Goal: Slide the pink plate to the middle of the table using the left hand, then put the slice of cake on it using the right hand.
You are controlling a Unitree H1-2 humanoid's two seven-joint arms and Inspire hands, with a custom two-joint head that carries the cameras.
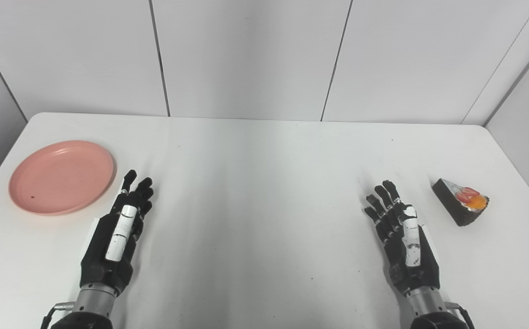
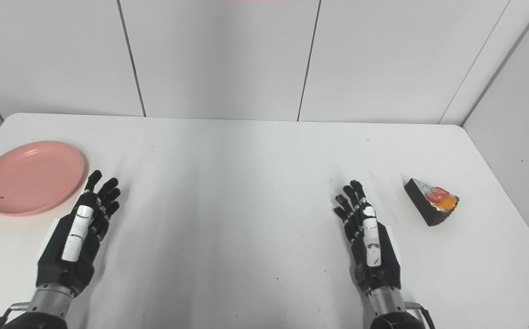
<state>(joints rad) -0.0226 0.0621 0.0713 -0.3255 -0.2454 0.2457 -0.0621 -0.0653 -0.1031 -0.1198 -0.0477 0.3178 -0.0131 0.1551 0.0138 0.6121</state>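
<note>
White table: pink plate far left, cake slice far right, apart.

We are seeing both arms being cut off at the near edge; the table's near corners are running out of view.

Pink plate left, cake slice right

**Count on the table: one plate, one cake slice, two hands**

One pink plate lies at the left of the frame. One slice of cake sits at the right. Two robot hands come in from the bottom edge: the left hand at lower left, the right hand at lower right. One white table carries everything.
</note>
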